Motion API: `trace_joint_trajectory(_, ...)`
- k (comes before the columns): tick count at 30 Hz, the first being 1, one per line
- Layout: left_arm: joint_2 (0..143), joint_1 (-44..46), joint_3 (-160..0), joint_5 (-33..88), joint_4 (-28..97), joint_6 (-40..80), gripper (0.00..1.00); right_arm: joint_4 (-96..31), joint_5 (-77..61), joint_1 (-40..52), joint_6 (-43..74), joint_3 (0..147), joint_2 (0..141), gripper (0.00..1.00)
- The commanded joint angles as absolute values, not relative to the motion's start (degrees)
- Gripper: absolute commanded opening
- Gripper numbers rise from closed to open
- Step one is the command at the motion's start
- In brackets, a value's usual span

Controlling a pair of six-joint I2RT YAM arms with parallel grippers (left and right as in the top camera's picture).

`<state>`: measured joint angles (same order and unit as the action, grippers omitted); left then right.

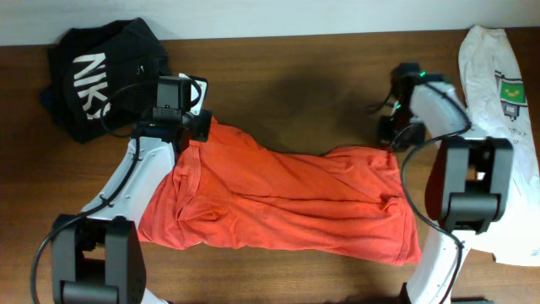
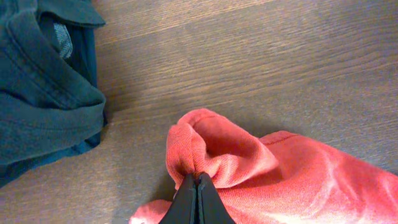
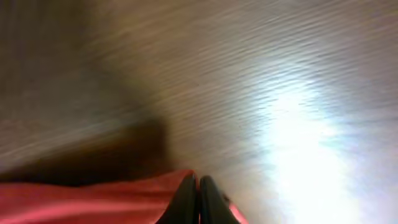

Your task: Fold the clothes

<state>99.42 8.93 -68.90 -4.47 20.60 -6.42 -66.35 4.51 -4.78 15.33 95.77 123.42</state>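
Orange-red T-shirt (image 1: 278, 198) lies rumpled across the middle of the wooden worktop (image 1: 295, 76), pinned at both far corners. The left gripper (image 2: 198, 182) is clamped on a bunched fold at the far-left corner, and the right gripper (image 3: 198, 185) is pinched together on the cloth edge at the far right. A black garment (image 1: 101, 76) with white lettering lies just beyond the left gripper, apart from the shirt; a white garment (image 1: 498, 84) lies along the worktop's right edge, partly hidden by the right arm (image 1: 468, 181).
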Motion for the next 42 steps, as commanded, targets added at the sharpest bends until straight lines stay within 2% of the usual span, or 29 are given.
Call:
trace_joint_trajectory(1, 94.6, 8.5, -69.6, -5.9, 20.5, -6.0, 0.01, -71.3, 6.5, -7.9, 17.1, 103.6, 123.5, 0.04)
trace_joint_trajectory(6, 92.1, 6.6, -69.6, -5.9, 23.0, -5.8, 0.00, -77.8, 6.5, -9.4, 18.7, 108.5, 123.0, 0.04)
trace_joint_trajectory(8, 90.7, 5.0, -69.6, -5.8, 25.2, -2.4, 0.01, -81.8, 6.4, -10.8, 20.1, 110.8, 122.6, 0.04)
trace_joint_trajectory(12, 90.3, 2.8, -69.6, -4.9, 30.9, -0.6, 0.00, -87.4, 1.7, -13.3, 19.8, 112.6, 122.5, 0.04)
trace_joint_trajectory(19, 90.3, 2.9, -69.6, 0.1, 39.6, -0.5, 0.01, -94.0, 1.5, -12.4, 19.7, 112.6, 122.5, 0.04)
trace_joint_trajectory(21, 90.3, 2.9, -69.6, 6.1, 44.4, -0.6, 0.00, -97.4, 1.5, -11.8, 18.4, 112.6, 122.5, 0.04)
trace_joint_trajectory(25, 90.3, 2.7, -69.6, 7.7, 52.5, -0.6, 0.00, -97.3, -2.5, -9.3, 15.2, 109.4, 119.5, 0.04)
trace_joint_trajectory(28, 90.3, 2.0, -69.4, 7.1, 58.4, 0.2, 0.01, -92.8, -1.7, -7.7, 15.3, 99.1, 109.7, 0.04)
trace_joint_trajectory(30, 90.3, 0.5, -69.4, -1.6, 64.1, 5.2, 0.00, -86.6, -1.7, -8.5, 15.3, 90.2, 103.2, 0.04)
trace_joint_trajectory(32, 90.3, -1.8, -69.3, -4.3, 66.9, 6.9, 0.00, -82.0, -1.8, -10.9, 15.2, 83.8, 100.7, 0.04)
trace_joint_trajectory(42, 90.4, -4.1, -58.8, -4.3, 60.5, 6.8, 0.01, -76.6, -3.3, -18.5, 15.5, 80.4, 101.9, 0.04)
